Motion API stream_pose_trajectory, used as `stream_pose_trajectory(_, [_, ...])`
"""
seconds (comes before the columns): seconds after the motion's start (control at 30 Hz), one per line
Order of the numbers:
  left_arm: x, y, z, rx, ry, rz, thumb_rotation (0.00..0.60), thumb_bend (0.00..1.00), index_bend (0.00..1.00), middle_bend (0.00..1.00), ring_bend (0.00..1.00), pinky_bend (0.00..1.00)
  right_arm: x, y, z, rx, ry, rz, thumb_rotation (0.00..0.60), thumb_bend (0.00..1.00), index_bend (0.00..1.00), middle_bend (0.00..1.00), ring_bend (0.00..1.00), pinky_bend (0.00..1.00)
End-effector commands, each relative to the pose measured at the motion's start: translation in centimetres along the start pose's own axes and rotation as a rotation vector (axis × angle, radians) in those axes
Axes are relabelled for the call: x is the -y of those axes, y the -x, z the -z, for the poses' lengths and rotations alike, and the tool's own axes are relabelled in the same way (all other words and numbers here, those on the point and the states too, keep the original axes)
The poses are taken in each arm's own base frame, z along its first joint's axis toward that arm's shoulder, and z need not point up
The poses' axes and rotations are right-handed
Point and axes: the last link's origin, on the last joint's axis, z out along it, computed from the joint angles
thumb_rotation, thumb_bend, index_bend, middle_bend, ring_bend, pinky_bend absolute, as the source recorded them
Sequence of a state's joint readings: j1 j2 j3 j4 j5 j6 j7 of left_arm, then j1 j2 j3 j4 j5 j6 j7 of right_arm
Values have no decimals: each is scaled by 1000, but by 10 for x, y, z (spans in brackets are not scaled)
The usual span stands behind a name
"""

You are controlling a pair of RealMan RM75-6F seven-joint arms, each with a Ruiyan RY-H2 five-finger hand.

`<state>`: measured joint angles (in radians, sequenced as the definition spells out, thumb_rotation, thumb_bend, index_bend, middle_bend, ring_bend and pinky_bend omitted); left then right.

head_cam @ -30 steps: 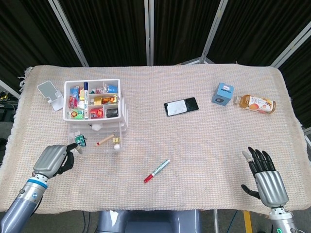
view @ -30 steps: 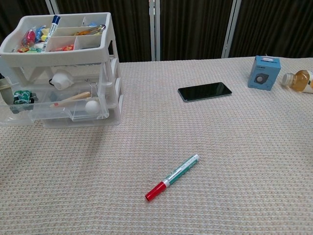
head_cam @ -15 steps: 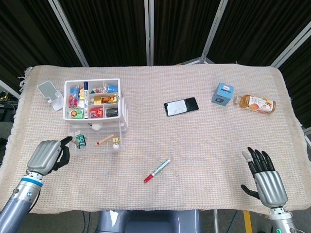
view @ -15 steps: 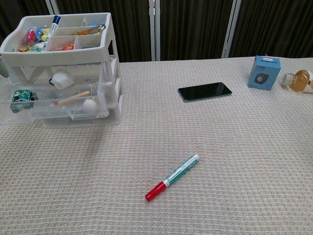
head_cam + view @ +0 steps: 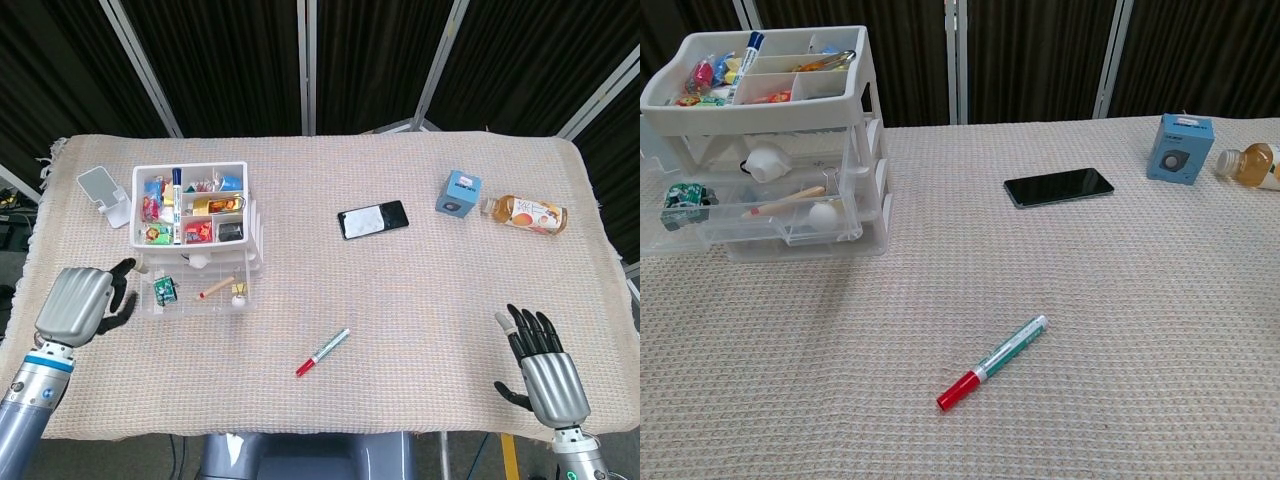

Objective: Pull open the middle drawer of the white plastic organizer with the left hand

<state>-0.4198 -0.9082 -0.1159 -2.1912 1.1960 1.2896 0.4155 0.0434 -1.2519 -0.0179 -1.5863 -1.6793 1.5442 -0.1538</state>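
The left robot hand (image 5: 78,303) is empty, fingers loosely curled, just apart from the middle drawer (image 5: 197,291). The drawer, already protruding from the white organizer (image 5: 190,206), lies to its right, far nearer than the right robot hand (image 5: 542,368).

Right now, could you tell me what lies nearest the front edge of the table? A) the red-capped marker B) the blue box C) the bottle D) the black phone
A: the red-capped marker lies alone toward the front, while the phone, blue box and bottle all sit farther back.
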Motion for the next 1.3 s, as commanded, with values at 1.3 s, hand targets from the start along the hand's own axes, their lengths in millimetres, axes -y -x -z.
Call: stream_pose_trajectory(1.3, [-21, 27, -56, 60, 210, -495, 600, 15, 530, 799, 746, 625, -2, 2, -2, 14, 5, -6, 600, 20, 0, 0, 0, 0])
